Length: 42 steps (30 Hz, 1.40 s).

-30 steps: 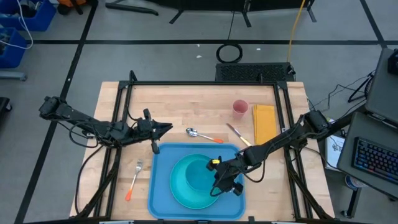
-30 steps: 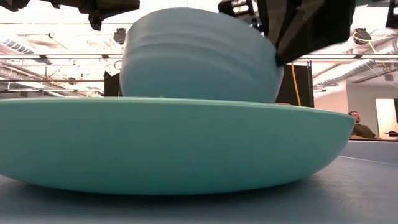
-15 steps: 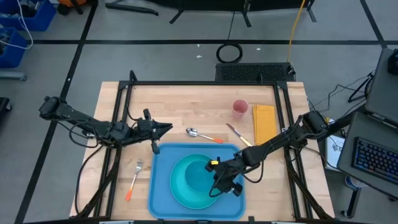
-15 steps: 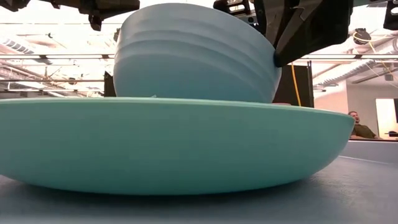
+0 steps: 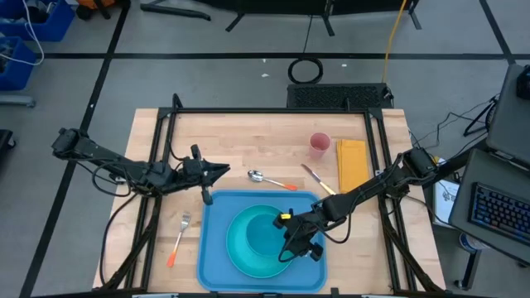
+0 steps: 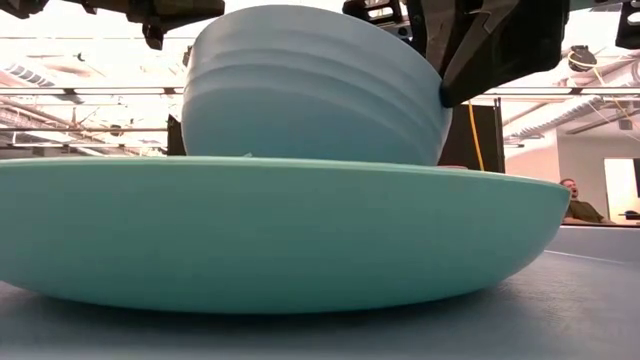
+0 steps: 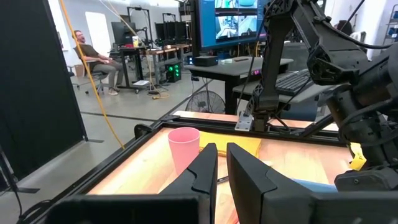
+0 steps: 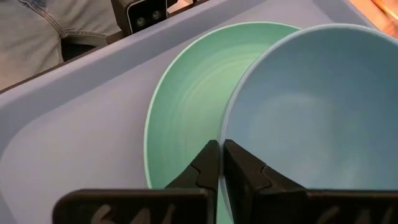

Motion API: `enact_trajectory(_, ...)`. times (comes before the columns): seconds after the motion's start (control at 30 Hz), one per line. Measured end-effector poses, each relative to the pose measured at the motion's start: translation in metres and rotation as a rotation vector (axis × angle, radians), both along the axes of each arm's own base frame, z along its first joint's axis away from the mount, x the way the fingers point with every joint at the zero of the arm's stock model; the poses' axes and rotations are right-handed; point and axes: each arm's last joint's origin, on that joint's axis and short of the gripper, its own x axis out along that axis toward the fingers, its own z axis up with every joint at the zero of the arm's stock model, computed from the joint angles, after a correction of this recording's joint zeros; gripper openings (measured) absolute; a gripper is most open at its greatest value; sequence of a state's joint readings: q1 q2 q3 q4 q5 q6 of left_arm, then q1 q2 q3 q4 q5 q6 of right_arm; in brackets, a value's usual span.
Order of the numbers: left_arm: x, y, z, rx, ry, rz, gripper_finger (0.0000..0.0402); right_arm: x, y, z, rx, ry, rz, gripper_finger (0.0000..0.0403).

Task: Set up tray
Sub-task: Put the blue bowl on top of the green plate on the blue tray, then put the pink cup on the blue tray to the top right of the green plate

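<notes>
Right end effector pinches the bowl rim over the plate on the tray; I'd lower gently, centre it, then release. Left end effector sits nearly closed, empty, near the surface's left edge.

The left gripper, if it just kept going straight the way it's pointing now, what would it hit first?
Probably the pink cup. The left gripper, nearly shut, points across the bare table toward the cup, with the yellow napkin just behind. The spoon lies close to that line too; depth is unclear.
</notes>
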<state>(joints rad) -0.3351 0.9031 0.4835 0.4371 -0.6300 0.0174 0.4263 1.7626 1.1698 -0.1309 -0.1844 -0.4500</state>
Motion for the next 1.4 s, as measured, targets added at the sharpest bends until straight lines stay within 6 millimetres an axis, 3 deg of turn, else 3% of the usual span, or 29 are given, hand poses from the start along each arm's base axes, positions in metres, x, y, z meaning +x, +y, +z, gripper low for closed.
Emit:
enact_trajectory(0.53, 0.000, 0.000, 0.000, 0.000, 0.000, 0.000, 0.0042, 0.002, -0.001, 0.004, -0.042, -0.055, -0.047, 0.0058)
enact_trajectory(1.1, 0.000, 0.000, -0.002, 0.006, 0.021, 0.000, 0.0042, -0.014, -0.010, 0.045, -0.071, -0.158, -0.130, 0.0064)
enact_trajectory(1.4, 0.000, 0.000, -0.002, 0.003, 0.021, 0.000, 0.0042, -0.022, -0.031, 0.064, -0.086, -0.158, -0.228, 0.0064)
